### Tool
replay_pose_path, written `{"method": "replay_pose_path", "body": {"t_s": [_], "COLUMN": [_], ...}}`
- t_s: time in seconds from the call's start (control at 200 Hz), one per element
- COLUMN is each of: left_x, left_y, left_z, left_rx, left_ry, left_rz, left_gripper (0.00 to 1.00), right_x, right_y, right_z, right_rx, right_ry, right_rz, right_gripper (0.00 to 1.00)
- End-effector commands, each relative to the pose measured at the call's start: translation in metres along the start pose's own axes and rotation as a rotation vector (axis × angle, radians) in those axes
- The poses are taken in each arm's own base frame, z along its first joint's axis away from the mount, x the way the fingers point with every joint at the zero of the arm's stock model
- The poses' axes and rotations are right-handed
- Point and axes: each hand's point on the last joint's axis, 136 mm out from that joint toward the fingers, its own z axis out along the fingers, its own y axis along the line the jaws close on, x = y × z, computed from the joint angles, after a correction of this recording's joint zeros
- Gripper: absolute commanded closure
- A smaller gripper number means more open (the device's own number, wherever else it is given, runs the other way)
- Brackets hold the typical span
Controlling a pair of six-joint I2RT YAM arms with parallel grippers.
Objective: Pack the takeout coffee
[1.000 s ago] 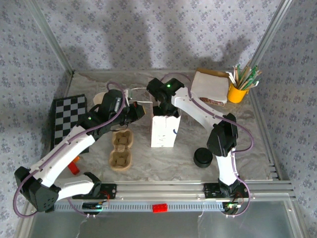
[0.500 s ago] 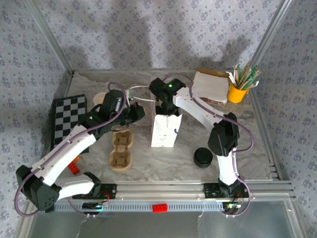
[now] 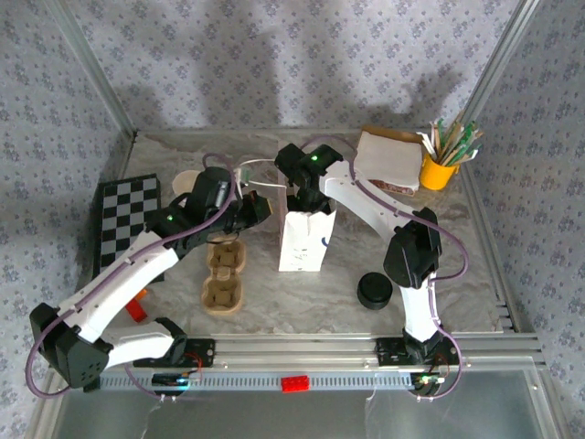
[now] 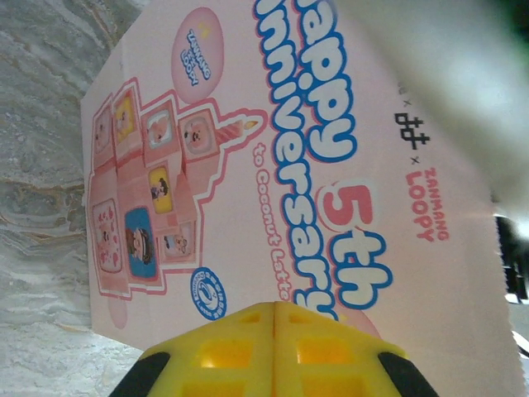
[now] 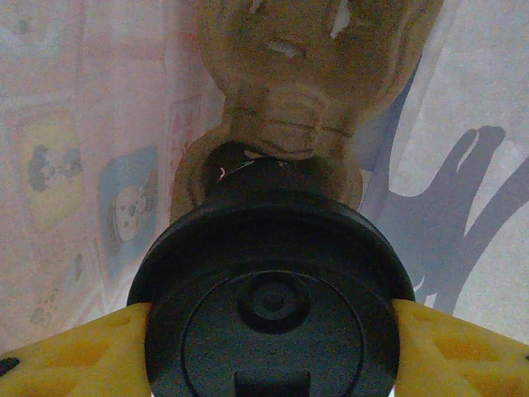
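Note:
The takeout coffee [image 5: 273, 318] hangs inside the white paper bag [image 3: 302, 242], its black lid facing the right wrist camera and the dark cup body just showing beneath it. My right gripper [image 5: 273, 347] is shut on the lid's rim, one yellow finger [image 5: 78, 351] on each side; from above, the right gripper [image 3: 307, 194] sits in the bag's mouth. A brown pulp carrier [image 5: 306, 91] lies below the cup inside the bag. My left gripper [image 4: 274, 313] is shut, its tips just short of the bag's pink printed side [image 4: 248, 141]; from above, the left gripper [image 3: 262, 208] is at the bag's upper left.
A brown carrier [image 3: 223, 274] lies on the table left of the bag. A black round thing [image 3: 373, 291] sits at the right. A checkerboard [image 3: 126, 215], a pale round thing [image 3: 186, 179], a folded cloth [image 3: 388, 162] and a yellow cup of sticks [image 3: 439, 169] line the back.
The right gripper has shifted slightly to the right over the bag's mouth and the bag's top moved with it. The left gripper has edged a little toward the bag.

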Motion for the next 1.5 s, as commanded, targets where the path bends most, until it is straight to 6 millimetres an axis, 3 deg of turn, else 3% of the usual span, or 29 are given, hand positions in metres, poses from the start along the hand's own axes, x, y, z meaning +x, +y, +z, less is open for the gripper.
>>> {"method": "replay_pose_path", "body": {"t_s": [0.0, 0.415, 0.875, 1.279, 1.494], "left_x": [-0.005, -0.002, 0.009, 0.014, 0.015], "left_y": [-0.005, 0.018, 0.067, 0.076, 0.078], "left_z": [-0.003, 0.001, 0.024, 0.045, 0.046], "left_rx": [0.0, -0.069, -0.161, -0.167, -0.173], "left_ry": [-0.019, -0.027, -0.013, 0.008, 0.01], "left_rz": [0.024, 0.005, -0.075, -0.106, -0.112], "left_gripper": [0.93, 0.92, 0.91, 0.9, 0.9], "right_x": [0.0, -0.001, -0.003, -0.003, 0.0], "right_y": [-0.007, -0.006, -0.003, 0.003, 0.003], "right_z": [-0.004, -0.002, -0.006, -0.017, 0.001], "right_rx": [0.025, 0.008, -0.006, -0.011, -0.011], "right_ry": [-0.007, -0.022, -0.033, -0.048, -0.019], "right_rz": [0.01, 0.013, 0.01, -0.006, -0.003], "right_gripper": [0.47, 0.48, 0.48, 0.48, 0.48]}}
